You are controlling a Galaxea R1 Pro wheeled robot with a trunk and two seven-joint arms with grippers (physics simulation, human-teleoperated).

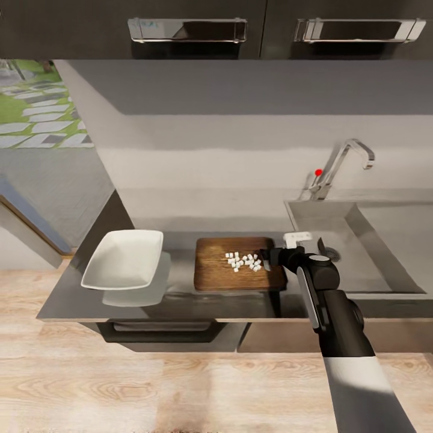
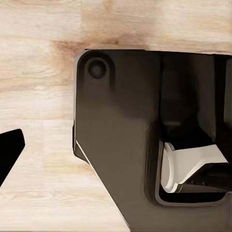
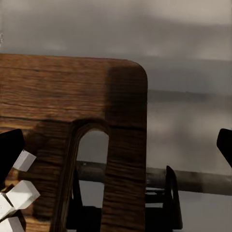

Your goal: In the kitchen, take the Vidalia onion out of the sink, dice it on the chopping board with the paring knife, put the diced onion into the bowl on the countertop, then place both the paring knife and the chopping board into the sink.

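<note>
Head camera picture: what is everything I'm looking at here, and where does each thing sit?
countertop: one, grey, running below the wall.
bowl: one, white, on the countertop's left part.
chopping board: one, brown wood, right of the bowl.
diced onion: a cluster of small white cubes, on the board's right half.
sink: one, grey basin, at the right.
tap: one, chrome with a red knob, behind the sink.
cabinet handles: two, shiny metal, on dark doors up top.
floor: light wood planks, in front of the counter.
right gripper: one, black, at the board's right edge, on the right arm.
</note>
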